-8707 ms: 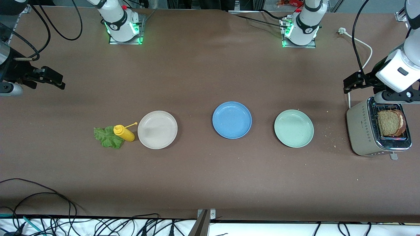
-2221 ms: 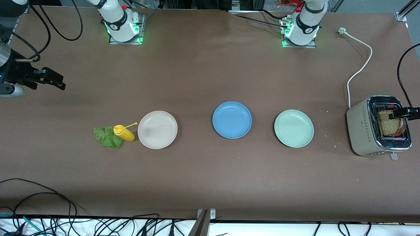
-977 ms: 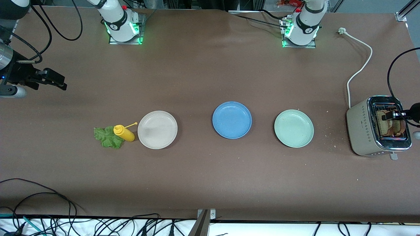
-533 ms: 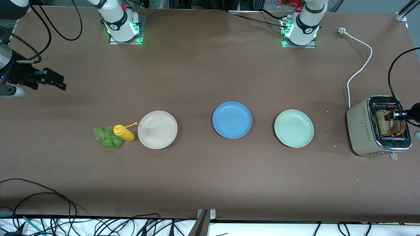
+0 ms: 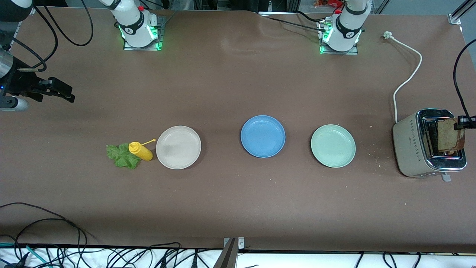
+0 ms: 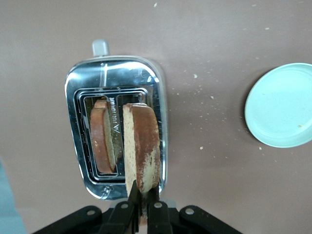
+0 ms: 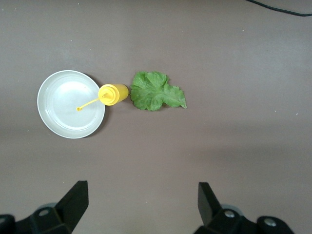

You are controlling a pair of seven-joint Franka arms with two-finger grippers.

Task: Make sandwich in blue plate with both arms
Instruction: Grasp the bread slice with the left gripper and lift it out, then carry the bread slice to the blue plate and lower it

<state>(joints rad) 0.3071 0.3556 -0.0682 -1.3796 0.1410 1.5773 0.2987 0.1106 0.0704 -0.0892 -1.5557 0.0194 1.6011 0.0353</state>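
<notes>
My left gripper (image 6: 143, 196) is shut on the crust edge of one brown bread slice (image 6: 141, 146), which hangs upright just above the toaster (image 5: 409, 149). In the front view that held slice (image 5: 450, 136) shows at the left arm's end of the table, with the left gripper (image 5: 462, 124) at its top. A second bread slice (image 6: 101, 139) stands in the other slot. The blue plate (image 5: 262, 136) lies bare at mid-table. The green lettuce leaf (image 5: 121, 155) lies flat toward the right arm's end. My right gripper (image 5: 66, 95) waits open over bare table there, its fingertips (image 7: 78, 195) wide apart.
A yellow squeeze bottle (image 5: 140, 150) lies between the lettuce and a cream-white plate (image 5: 178, 147). A pale green plate (image 5: 333, 145) sits between the blue plate and the toaster. The toaster's white cord (image 5: 407, 80) runs to its plug near the table's edge. Crumbs dot the table near the toaster.
The left gripper closed on a bread slice in the toaster and has lifted it up out of its slot. The right arm has stayed put.
</notes>
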